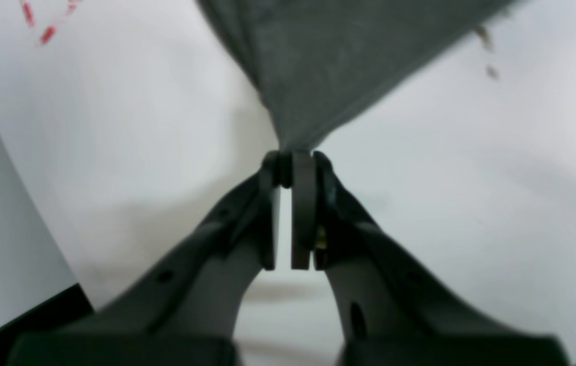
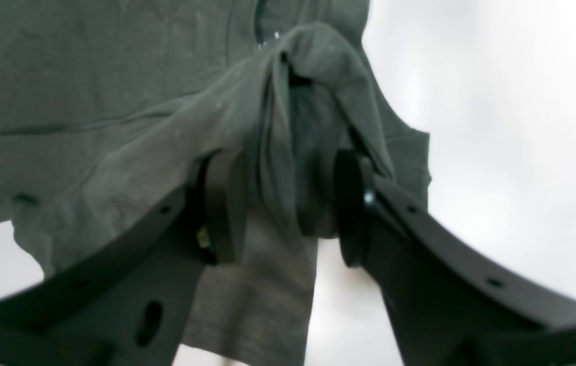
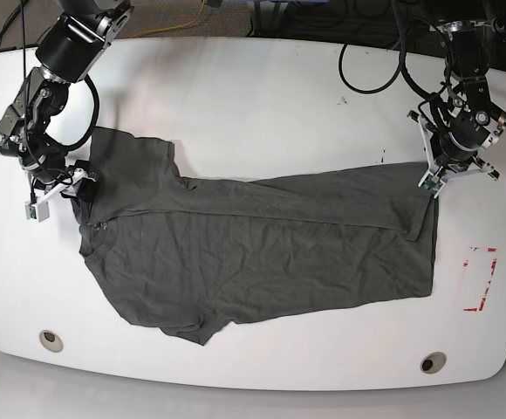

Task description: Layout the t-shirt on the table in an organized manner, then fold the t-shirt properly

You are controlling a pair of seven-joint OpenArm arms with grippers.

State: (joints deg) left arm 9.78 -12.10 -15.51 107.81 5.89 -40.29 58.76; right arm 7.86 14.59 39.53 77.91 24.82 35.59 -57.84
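Observation:
The dark grey t-shirt (image 3: 262, 244) lies spread sideways across the white table (image 3: 253, 96), wrinkled, with one sleeve toward the back left. My left gripper (image 3: 432, 185) at the shirt's right end is shut on a hem corner; in the left wrist view the t-shirt (image 1: 328, 66) fans out from the pinched left gripper (image 1: 295, 155). My right gripper (image 3: 77, 194) is at the collar end. In the right wrist view the t-shirt (image 2: 90, 101) lies below the right gripper (image 2: 288, 203), whose jaws stand half apart, holding nothing.
A red tape rectangle (image 3: 482, 279) marks the table right of the shirt, seen also as red tape (image 1: 46, 34). Two round grommets (image 3: 51, 340) (image 3: 433, 362) sit near the front edge. Black cables (image 3: 366, 78) loop at the back right.

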